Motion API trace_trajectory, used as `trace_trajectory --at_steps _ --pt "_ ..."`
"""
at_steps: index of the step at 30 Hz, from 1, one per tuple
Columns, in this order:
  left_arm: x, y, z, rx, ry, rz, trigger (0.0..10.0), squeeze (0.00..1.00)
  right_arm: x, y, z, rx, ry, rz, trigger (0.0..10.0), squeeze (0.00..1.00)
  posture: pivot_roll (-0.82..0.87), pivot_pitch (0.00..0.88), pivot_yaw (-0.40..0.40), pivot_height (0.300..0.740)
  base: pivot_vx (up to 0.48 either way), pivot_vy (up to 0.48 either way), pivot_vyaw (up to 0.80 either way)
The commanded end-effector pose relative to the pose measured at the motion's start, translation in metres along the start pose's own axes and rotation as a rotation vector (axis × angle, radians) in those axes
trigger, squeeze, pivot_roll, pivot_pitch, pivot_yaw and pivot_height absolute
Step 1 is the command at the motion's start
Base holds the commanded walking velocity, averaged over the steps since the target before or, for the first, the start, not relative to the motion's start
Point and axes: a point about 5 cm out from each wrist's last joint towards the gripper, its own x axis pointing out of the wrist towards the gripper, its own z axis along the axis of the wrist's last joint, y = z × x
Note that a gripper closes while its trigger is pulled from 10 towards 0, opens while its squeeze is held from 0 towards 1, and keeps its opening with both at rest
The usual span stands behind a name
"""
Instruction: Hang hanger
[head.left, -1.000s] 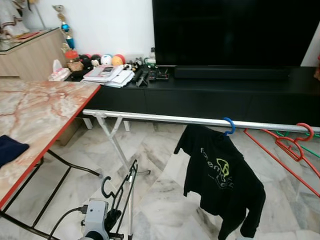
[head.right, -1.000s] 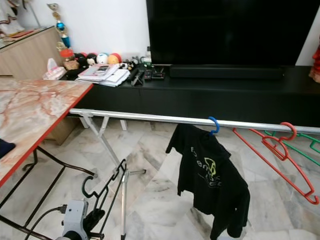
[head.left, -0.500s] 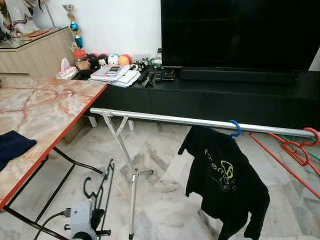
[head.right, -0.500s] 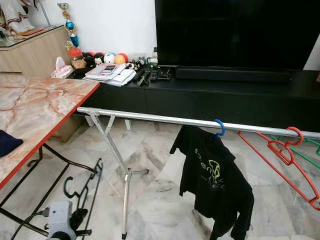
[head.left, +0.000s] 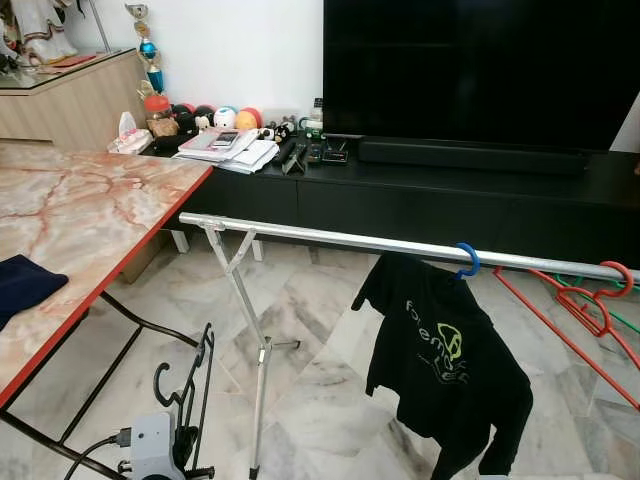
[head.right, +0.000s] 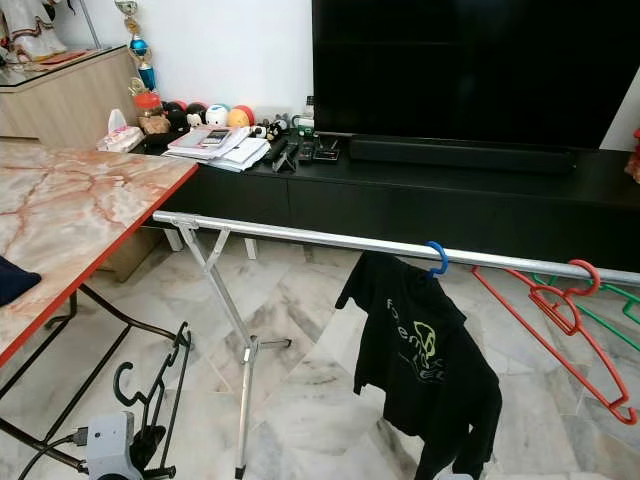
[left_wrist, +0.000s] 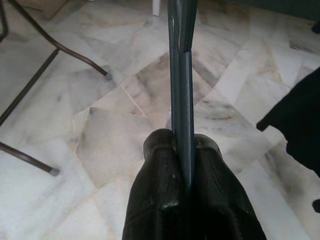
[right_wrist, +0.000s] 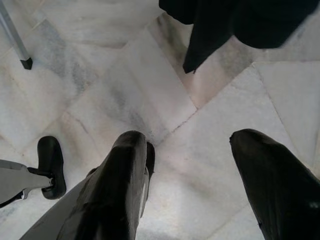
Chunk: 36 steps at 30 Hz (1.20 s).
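Left gripper: fingers pressed together on the thin edge of the black hanger. Wrist view looks straight along the hanger's flat side, so the grip sits on the frame, leaving the hook free at the top end.

Head views: the hanger stands roughly upright, low at the robot's left, hook uppermost, just above the grey wrist housing. It is below and in front of the rail, not touching it. Judgement: this carry pose keeps the hook clear and ready to go over the rail.

Right gripper: fingers spread wide, nothing between them, pointing down at the marble floor. Idle.

Rail layout: silver bar on a crossed-leg stand, running from near the marble table off toward the robot's right. A black T-shirt hangs from it on a blue hook; a red hanger hangs further right, green one just behind. The stretch of rail between the stand and the shirt is bare; judged the likeliest place to hang

Step in hand: approach with hanger held. Hanging not yet done

Risk: hook must be raised above the rail before lowering; edge grip may let the hanger twist
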Motion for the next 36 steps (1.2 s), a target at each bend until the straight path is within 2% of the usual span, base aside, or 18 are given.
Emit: trace_trajectory --at_steps 1,21,28,36 --pt "0.002 -0.001 0.001 0.004 -0.008 -0.008 10.0 0.00 0.000 0.001 -0.003 -0.002 0.007 0.001 10.0 0.00 -0.02 0.000 0.013 0.740 0.000 -0.296 0.00" --pt "0.005 -0.011 0.002 0.024 -0.012 -0.059 10.0 0.00 -0.001 0.002 -0.005 -0.050 0.015 0.016 10.0 0.00 -0.01 0.000 0.014 0.740 0.000 -0.296 0.00" --pt "0.006 -0.012 0.005 0.031 -0.029 -0.062 10.0 0.00 0.000 0.002 -0.004 -0.067 0.016 0.018 10.0 0.00 -0.01 0.000 0.011 0.740 0.000 0.000 0.00" --pt "0.007 -0.022 0.008 0.042 -0.032 -0.125 10.0 0.00 0.000 0.002 -0.003 -0.075 0.015 0.023 10.0 0.00 -0.01 0.000 0.014 0.740 0.000 0.000 0.00"
